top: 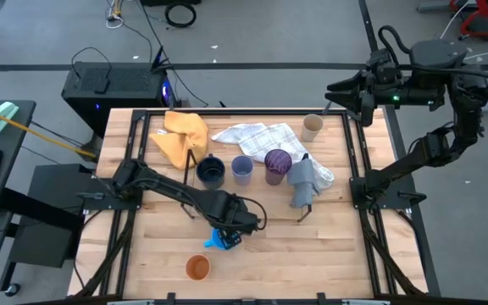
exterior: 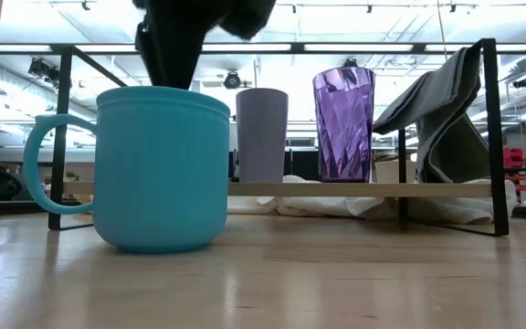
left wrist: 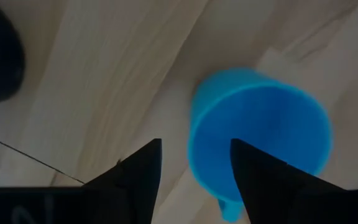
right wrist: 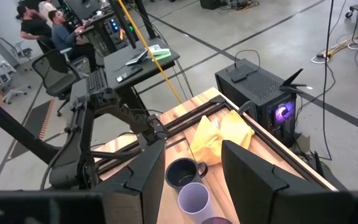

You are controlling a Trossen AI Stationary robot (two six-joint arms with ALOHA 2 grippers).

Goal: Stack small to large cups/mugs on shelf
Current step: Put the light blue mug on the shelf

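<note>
Hovering my left claw [top: 230, 230] above the bright blue mug [top: 224, 240], I keep its fingers parted and empty, straddling the near rim so a grip can close on the wall. The mug stands upright on the desk [top: 329, 254], in front of the shelf [exterior: 272, 189]. The orange cup [top: 196, 268] waits nearer the desk's front edge. On the shelf stand the navy mug [top: 210, 171], lavender cup [top: 242, 169] and purple cup [top: 278, 163]. The tan cup [top: 312, 128] sits behind them. My right claw [top: 346, 97] waits raised at the far corner, open and empty.
</note>
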